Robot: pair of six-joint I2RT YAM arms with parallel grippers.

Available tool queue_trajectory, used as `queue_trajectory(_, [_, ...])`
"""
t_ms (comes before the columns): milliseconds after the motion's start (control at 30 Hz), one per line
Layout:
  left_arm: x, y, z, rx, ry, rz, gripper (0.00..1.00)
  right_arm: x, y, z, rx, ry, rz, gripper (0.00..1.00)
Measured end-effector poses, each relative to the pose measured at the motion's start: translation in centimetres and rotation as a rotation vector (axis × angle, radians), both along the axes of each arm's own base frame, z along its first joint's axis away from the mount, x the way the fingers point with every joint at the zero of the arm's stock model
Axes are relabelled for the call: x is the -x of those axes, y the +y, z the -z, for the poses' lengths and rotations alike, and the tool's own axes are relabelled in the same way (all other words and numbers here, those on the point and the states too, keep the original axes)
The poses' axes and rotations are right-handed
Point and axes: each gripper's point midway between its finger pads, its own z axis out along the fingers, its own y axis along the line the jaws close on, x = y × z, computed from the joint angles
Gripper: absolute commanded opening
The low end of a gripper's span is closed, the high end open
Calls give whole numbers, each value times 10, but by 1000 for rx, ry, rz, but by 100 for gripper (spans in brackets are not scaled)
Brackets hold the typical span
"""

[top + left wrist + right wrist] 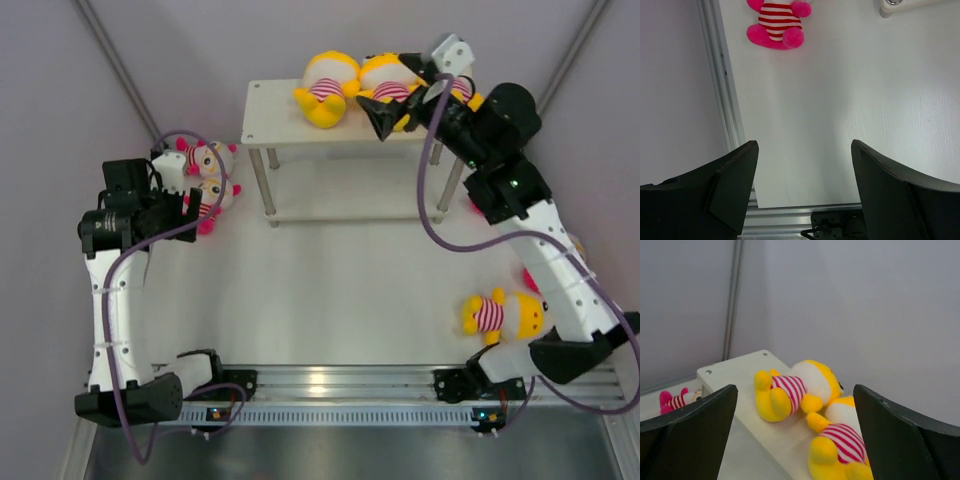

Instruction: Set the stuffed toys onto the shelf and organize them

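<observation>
On the top board of the shelf [272, 118] lie two yellow stuffed toys [328, 88] [383, 82]. A third yellow one [466, 95] shows partly behind the right arm. My right gripper [395, 92] is open over the second toy, its jaws wide and not pressing on it. The right wrist view shows both toys [795, 387] [840, 440] lying on the shelf [730, 372]. Two pink stuffed toys [205, 158] [218, 192] lie on the table left of the shelf. Beside them my left gripper [188, 200] [805, 150] is open and empty. One pink toy [777, 22] lies ahead of it.
Another yellow toy [505, 315] lies on the table by the right arm's base. A shelf leg's foot [890, 7] shows at the top of the left wrist view. Grey walls close in the left, back and right sides. An aluminium rail [340, 385] runs along the near edge.
</observation>
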Motion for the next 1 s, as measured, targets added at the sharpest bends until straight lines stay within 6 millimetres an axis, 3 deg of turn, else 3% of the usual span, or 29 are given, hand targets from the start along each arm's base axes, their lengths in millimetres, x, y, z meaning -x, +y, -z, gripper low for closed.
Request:
queue_trajectory(67, [1, -1, 5, 5, 14, 5, 81, 14, -36, -16, -79, 33, 127, 99])
queue_trajectory(167, [1, -3, 9, 14, 25, 14, 80, 32, -102, -6, -209, 150, 379, 99])
queue_trajectory(233, [0, -4, 9, 17, 26, 20, 80, 40, -144, 23, -273, 250, 555, 100])
queue_trajectory(333, [-1, -6, 10, 19, 29, 33, 81, 44, -188, 89, -312, 419, 785, 99])
queue_trajectory(500, [-5, -10, 15, 21, 47, 57, 80, 49, -218, 238, -223, 734, 1078, 99])
queue_trajectory(567, [-5, -11, 15, 19, 47, 63, 80, 66, -227, 301, -158, 862, 1159, 99])
queue_trajectory(633, [-5, -12, 15, 16, 47, 70, 80, 85, -236, 347, -145, 958, 1213, 99])
queue_trajectory(800, [-5, -16, 15, 13, 47, 87, 80, 123, -254, 413, -229, 1101, 1339, 94])
queue_trajectory(900, [-5, -18, 15, 14, 47, 95, 80, 134, -261, 435, -297, 1146, 1422, 96])
queue_trajectory(1000, [-5, -20, 15, 16, 47, 103, 80, 136, -265, 445, -359, 1156, 1500, 97])
